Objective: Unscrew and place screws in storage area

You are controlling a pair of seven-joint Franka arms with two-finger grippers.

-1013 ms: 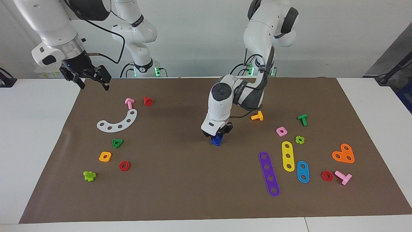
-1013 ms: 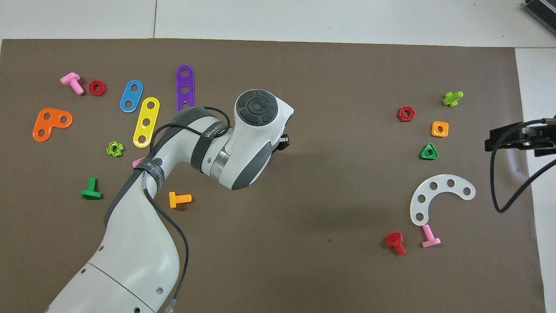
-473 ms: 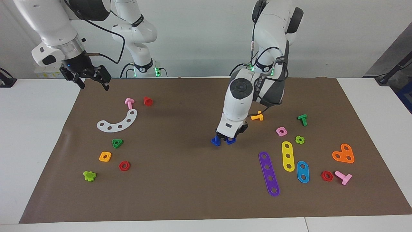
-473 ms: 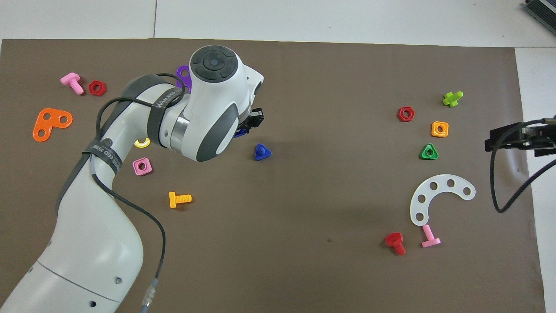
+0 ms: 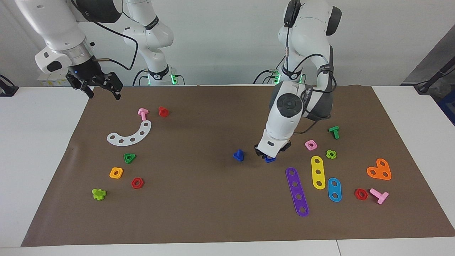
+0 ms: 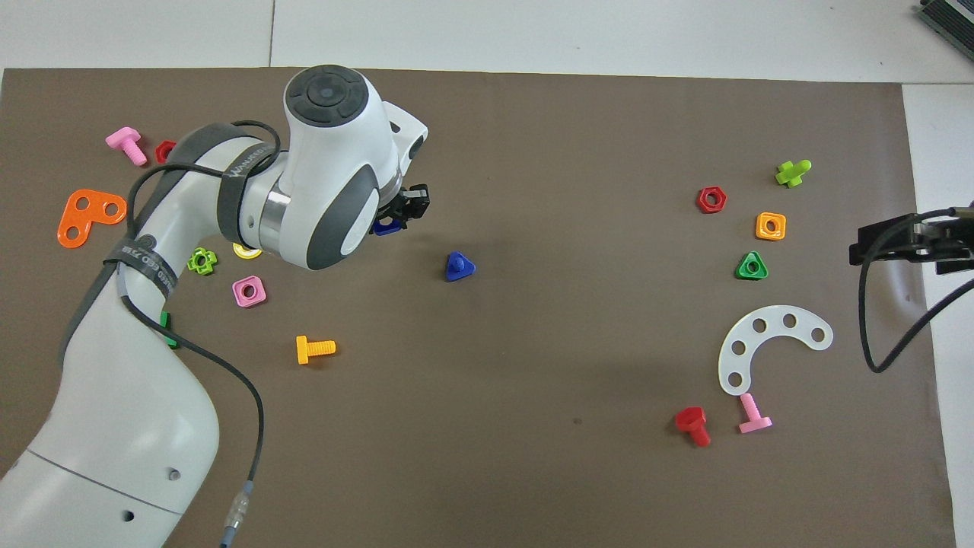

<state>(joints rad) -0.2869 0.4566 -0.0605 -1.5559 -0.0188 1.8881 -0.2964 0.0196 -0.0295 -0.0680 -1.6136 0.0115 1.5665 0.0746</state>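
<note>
We saw the left gripper (image 5: 269, 156) low over the brown mat (image 5: 199, 213), fingers pinching the blue square nut (image 5: 270, 159). Taking the blue bolt (image 5: 238, 155) as landmark, it stood on the mat and the nut was near it, toward the left arm's end. The right gripper (image 5: 103, 89) waited at the mat's edge, well apart from the bolt, fingers spread.

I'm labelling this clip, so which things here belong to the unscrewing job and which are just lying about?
In the job:
- blue bolt, standing alone mid-mat
- blue nut, held in the shut left gripper
- brown mat

Lying about:
- purple strip
- white curved strip
- orange bolt
- right gripper, open, waiting
</note>
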